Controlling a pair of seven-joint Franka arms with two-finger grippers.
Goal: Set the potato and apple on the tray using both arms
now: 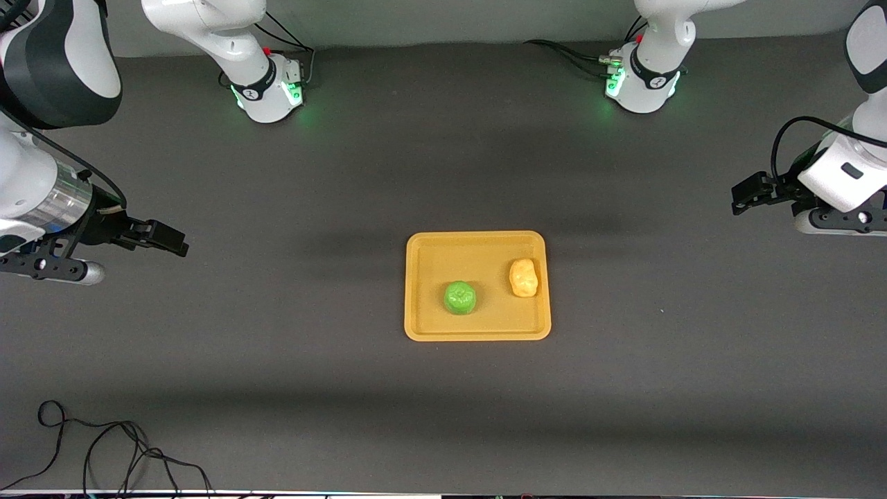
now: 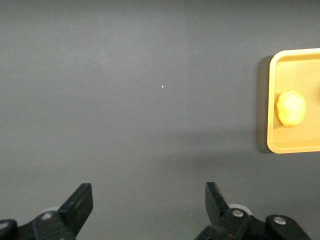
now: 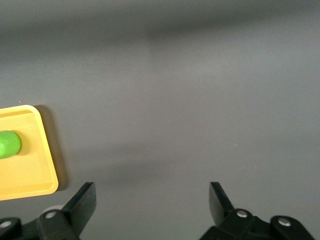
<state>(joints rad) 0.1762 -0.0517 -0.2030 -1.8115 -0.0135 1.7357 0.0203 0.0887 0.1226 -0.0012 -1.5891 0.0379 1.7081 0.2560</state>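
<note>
The orange-yellow tray (image 1: 429, 249) lies at the table's middle. The green apple (image 1: 459, 297) and the yellow-orange potato (image 1: 524, 277) both rest on it, apart, the potato toward the left arm's end. My left gripper (image 1: 740, 197) is open and empty over bare table at the left arm's end; its wrist view (image 2: 148, 200) shows the potato (image 2: 290, 108) on the tray (image 2: 280, 145). My right gripper (image 1: 173, 240) is open and empty over bare table at the right arm's end; its wrist view (image 3: 152, 199) shows the apple (image 3: 9, 144) on the tray (image 3: 35, 182).
A loose black cable (image 1: 104, 450) lies near the table's front edge at the right arm's end. The two arm bases (image 1: 270, 90) (image 1: 641, 86) stand along the table's back edge.
</note>
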